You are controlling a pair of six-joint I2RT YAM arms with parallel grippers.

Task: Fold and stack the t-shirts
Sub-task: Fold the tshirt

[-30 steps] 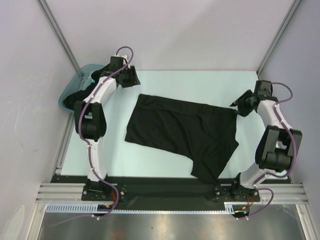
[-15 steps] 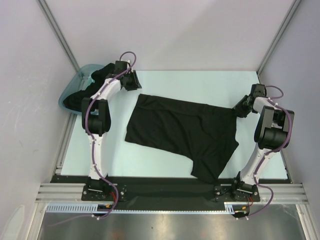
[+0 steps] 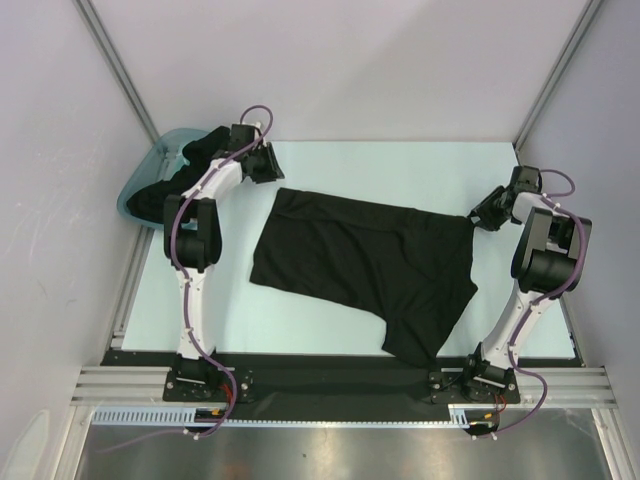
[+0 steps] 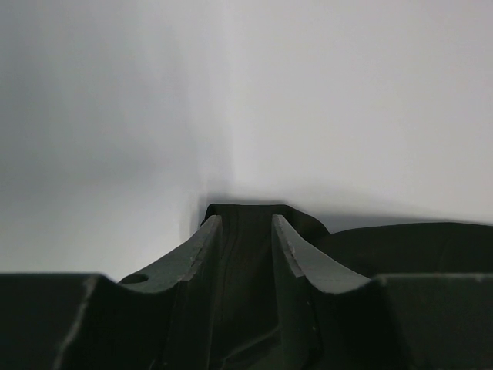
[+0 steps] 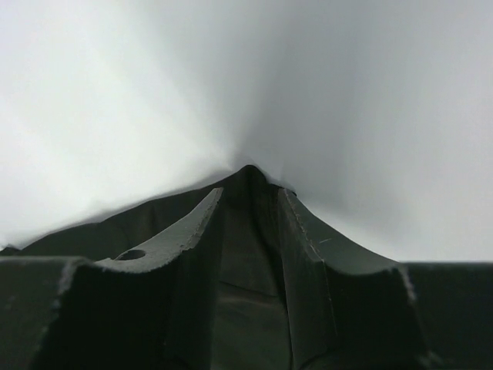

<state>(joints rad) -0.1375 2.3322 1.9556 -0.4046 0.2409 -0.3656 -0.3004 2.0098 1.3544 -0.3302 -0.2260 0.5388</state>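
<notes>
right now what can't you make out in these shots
- teal tub: top view, left arm covers part; dark cloth inside can't be counted
- t-shirt: both wrist views show only a corner, fingers block the rest
- its near tip: top view, black on the black base rail

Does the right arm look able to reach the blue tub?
Probably not. The tub sits at the far left, beyond the left arm, and the right end effector is part open around a corner of the shirt.
</notes>
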